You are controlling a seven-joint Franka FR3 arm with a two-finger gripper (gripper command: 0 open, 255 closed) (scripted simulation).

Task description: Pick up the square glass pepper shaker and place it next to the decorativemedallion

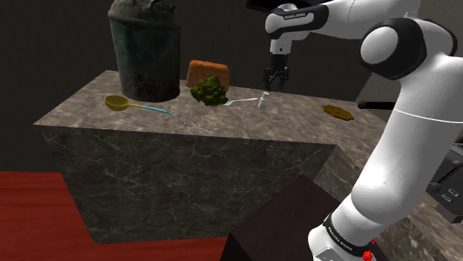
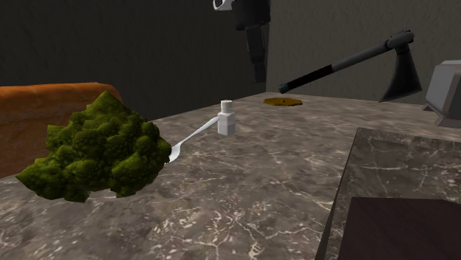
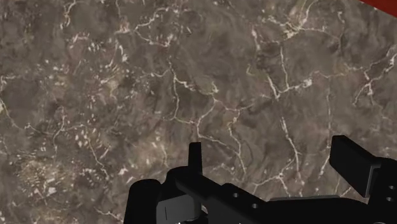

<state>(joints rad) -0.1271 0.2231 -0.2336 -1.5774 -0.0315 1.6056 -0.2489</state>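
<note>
The gripper [image 1: 277, 77] hangs above the counter [image 1: 222, 126], jaws apart and empty, presumably poised to descend on the white shaker [image 1: 263, 100], which stands upright near the far edge. The medallion [image 1: 337, 112] lies flat, well apart.

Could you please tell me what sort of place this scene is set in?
Probably a home kitchen: a marble counter carries a green vegetable, a spoon and a shaker. An axe at the back fits less well, so I am not certain.
</note>
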